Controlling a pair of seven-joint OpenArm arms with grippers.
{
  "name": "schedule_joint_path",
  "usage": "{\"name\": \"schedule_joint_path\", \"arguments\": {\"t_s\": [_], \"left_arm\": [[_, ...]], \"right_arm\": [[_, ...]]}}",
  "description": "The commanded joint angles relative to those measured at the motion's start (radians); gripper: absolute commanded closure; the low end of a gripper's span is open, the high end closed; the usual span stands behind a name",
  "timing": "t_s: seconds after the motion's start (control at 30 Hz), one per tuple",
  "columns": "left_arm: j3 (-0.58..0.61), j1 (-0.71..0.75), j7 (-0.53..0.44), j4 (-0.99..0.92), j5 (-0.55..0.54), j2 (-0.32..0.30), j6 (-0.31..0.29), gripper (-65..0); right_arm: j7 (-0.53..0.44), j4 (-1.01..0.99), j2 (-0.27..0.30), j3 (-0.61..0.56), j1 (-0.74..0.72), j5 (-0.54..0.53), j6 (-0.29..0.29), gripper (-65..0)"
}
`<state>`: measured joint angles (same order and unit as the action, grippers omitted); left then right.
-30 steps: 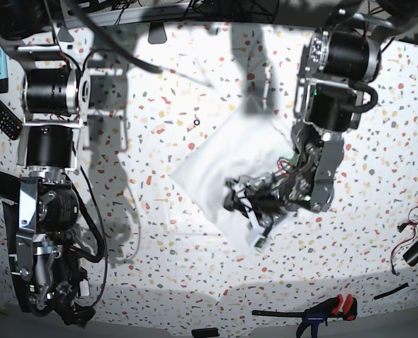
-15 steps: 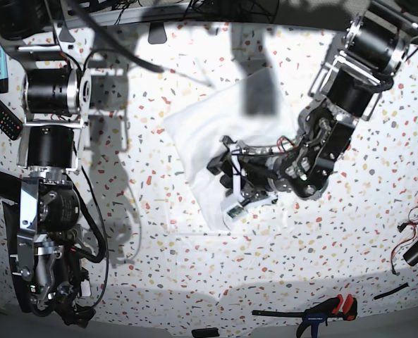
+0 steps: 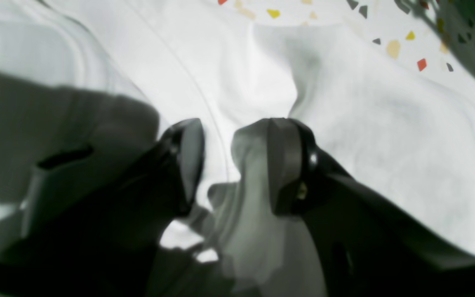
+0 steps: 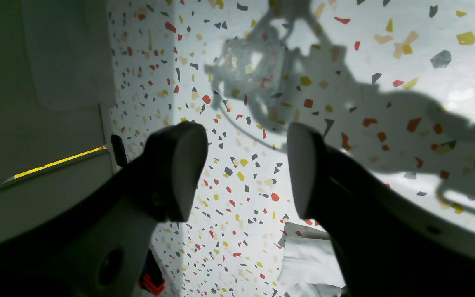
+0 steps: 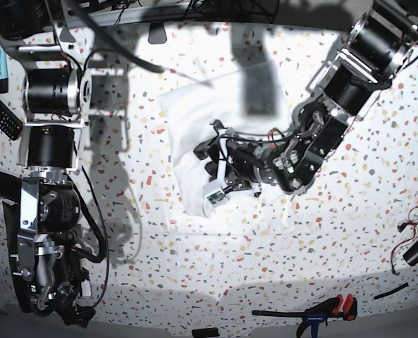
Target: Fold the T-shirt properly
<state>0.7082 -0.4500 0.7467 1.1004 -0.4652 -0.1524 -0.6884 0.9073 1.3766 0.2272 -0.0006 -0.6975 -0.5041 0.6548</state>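
Observation:
The white T-shirt (image 5: 194,116) lies folded into a rough rectangle on the speckled table, left of centre at the back. My left gripper (image 5: 210,160) reaches in from the right and sits low on the shirt's near part. In the left wrist view the T-shirt (image 3: 365,123) fills the frame. My left gripper (image 3: 235,123) is open there: a raised fold of cloth stands between the jaws against the right finger (image 3: 287,165), with a gap beside the left finger (image 3: 188,161). My right gripper (image 5: 57,306) hangs at the front left, away from the shirt. Over bare table, my right gripper (image 4: 243,132) is open and empty.
A remote control (image 5: 1,113) and a blue marker (image 5: 1,70) lie at the far left edge. A black clamp with red handles (image 5: 328,310) lies at the front right, and cables (image 5: 413,239) at the right edge. The table's edge (image 4: 56,161) is in front of the right gripper.
My left gripper has swept leftward and back across the table. The T-shirt has slid and turned with it, from the centre to left of centre. The right arm has not moved.

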Motion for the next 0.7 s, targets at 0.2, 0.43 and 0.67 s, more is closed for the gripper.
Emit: {"name": "schedule_joint_path", "arguments": {"t_s": [0.2, 0.43, 0.67], "left_arm": [[0.006, -0.031, 0.038, 0.127, 0.046, 0.001, 0.079, -24.9], [0.005, -0.039, 0.029, 0.319, 0.133, -0.049, 0.22, -24.9], [-0.024, -0.032, 0.032, 0.393, 0.259, -0.145, 0.43, -24.9]], "right_arm": [[0.003, 0.018, 0.006, 0.019, -0.036, -0.006, -0.002, -34.4], [0.029, 0.019, 0.006, 0.08, -0.036, -0.006, -0.002, -34.4], [0.098, 0.052, 0.021, 0.099, -0.036, -0.051, 0.0, -34.4]]}}
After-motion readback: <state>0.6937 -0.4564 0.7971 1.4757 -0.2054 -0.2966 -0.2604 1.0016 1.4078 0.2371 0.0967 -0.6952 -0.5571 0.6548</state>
